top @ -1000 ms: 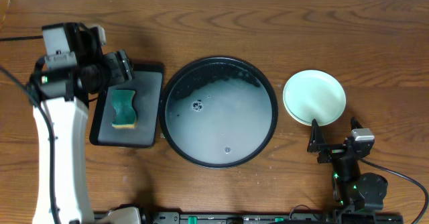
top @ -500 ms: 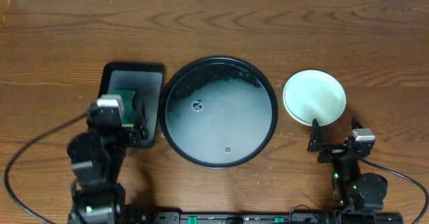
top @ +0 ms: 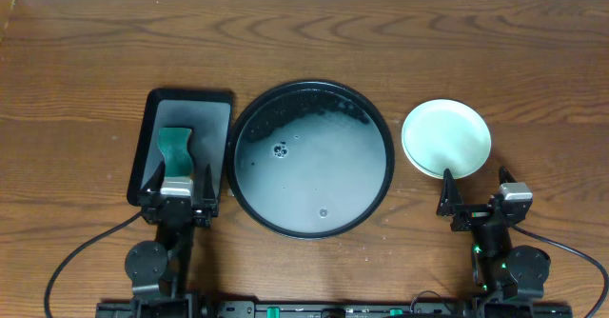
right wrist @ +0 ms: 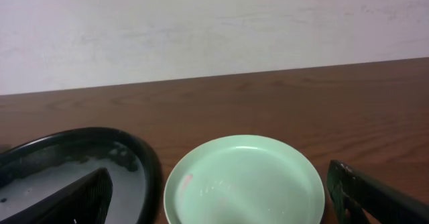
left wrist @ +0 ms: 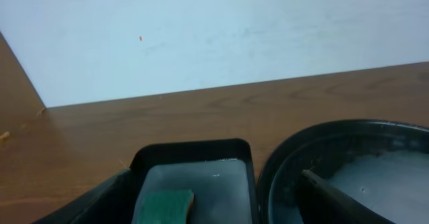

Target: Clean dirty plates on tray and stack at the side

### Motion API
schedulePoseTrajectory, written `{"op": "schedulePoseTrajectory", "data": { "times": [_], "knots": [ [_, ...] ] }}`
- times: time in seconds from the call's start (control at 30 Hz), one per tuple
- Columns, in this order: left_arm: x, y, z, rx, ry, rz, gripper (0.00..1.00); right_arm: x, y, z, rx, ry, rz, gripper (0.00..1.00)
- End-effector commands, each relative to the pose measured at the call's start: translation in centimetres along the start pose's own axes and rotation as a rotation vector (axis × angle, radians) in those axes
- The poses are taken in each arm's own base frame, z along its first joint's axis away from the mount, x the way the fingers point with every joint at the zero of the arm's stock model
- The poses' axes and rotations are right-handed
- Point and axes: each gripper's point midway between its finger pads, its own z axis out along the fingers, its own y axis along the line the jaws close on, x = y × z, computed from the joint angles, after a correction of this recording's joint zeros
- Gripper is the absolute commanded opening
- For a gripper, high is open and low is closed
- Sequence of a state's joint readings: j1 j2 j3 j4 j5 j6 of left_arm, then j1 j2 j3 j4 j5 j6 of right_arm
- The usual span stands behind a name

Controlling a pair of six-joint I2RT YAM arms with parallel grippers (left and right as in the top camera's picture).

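Judging by the layout, the job is reaching its end. The plates (top: 446, 138) are sitting on the table (top: 76, 70) to the right of the round tray (top: 311, 84), which is holding only a film of soapy water. Only a mint top plate is showing, so how many lie under it is hard to tell from above. The left gripper (top: 179, 177) is still moving at the near edge with its fingers partly open and empty, over the near end of the small tray (top: 190, 94), where the green sponge (top: 174, 147) is lying. The right gripper (top: 474, 180) is resting just near of the plates, wide open and empty. Doing this step well is mostly restraint (the right fingers are sitting close to the plates' near rim), so any move should be lifting up and away rather than sweeping sideways. The table is brown, wood-grained and dry-looking around the trays, and a pale wall (left wrist: 201, 29) is running along its far edge.
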State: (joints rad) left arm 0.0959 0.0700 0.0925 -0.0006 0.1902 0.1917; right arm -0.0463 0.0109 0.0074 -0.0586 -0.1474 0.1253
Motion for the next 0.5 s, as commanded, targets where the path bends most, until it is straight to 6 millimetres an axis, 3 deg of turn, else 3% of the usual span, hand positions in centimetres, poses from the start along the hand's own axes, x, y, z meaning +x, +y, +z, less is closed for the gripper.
{"op": "schedulePoseTrajectory", "data": {
  "times": [0.0, 0.3, 0.47],
  "knots": [
    [1.3, 0.1, 0.0, -0.015, 0.003, 0.013, 0.76, 0.1, 0.2, 0.0, -0.008, 0.001, 0.008, 0.99],
    [4.1, -0.3, 0.1, -0.003, 0.077, 0.004, 0.76, 0.1, 0.2, 0.0, -0.008, 0.001, 0.008, 0.99],
    [4.1, -0.3, 0.1, -0.003, 0.076, 0.005, 0.76, 0.1, 0.2, 0.0, -0.008, 0.001, 0.008, 0.99]
  ]
}}
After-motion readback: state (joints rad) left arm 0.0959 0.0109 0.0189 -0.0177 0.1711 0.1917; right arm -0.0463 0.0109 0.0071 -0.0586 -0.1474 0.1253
